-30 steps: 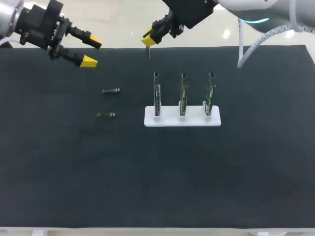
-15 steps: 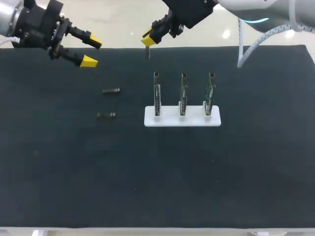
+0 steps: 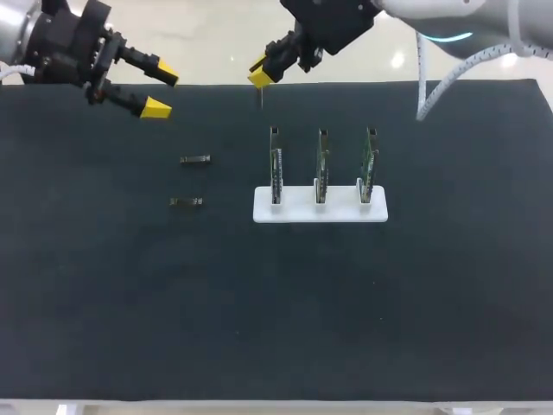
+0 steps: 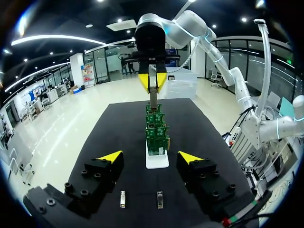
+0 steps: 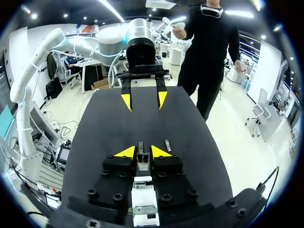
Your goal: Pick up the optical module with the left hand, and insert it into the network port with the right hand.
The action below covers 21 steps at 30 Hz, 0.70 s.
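Right fingers [image 3: 258, 78], shifted slightly, clamp an optical module [image 5: 141, 167] beyond the stand [image 3: 320, 210] holding three boards [image 3: 321, 164]; left fingers [image 3: 156, 108] gape wide.

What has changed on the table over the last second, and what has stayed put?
Only the right gripper, shut on an optical module, crept slightly left and down in the head view. Nothing was taken or released. The open left gripper, the two loose modules and the board rack stayed put.

No text, label or number is legible on any optical module [image 3: 195, 159] or circuit board [image 3: 321, 164].
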Tool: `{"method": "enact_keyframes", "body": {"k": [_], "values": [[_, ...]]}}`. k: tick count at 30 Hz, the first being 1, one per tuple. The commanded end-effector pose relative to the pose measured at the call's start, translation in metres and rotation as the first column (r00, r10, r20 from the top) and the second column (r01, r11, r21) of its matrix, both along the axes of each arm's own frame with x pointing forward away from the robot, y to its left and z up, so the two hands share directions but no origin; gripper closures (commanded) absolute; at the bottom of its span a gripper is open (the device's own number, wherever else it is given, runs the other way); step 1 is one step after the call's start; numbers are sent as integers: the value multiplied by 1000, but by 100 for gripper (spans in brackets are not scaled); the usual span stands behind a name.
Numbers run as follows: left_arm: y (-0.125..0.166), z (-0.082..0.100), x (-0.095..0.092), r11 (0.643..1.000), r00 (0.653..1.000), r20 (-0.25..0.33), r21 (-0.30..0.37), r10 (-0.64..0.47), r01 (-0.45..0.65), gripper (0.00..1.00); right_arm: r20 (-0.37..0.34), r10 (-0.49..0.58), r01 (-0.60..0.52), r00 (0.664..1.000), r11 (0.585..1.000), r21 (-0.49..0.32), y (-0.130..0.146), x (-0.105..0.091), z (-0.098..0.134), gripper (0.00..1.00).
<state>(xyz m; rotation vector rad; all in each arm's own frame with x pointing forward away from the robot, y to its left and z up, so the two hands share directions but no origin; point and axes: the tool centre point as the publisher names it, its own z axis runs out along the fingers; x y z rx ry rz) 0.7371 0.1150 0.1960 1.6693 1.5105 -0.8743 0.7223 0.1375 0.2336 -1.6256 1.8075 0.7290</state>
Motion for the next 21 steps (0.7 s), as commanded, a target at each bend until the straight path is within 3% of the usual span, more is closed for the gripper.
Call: {"method": "enact_keyframes", "body": {"k": [1, 10, 21], "values": [[0, 0, 1, 1000, 1000, -1, 3, -2, 2, 0, 5, 20, -20, 1000, 1000, 11, -2, 0, -9, 100], [0, 0, 1, 1000, 1000, -1, 3, -2, 2, 0, 26, 72, -72, 997, 997, -9, -12, -1, -29, 100], [0, 0, 1, 1000, 1000, -1, 3, -2, 2, 0, 29, 94, -94, 995, 996, 5, -22, 6, -39, 100]]}}
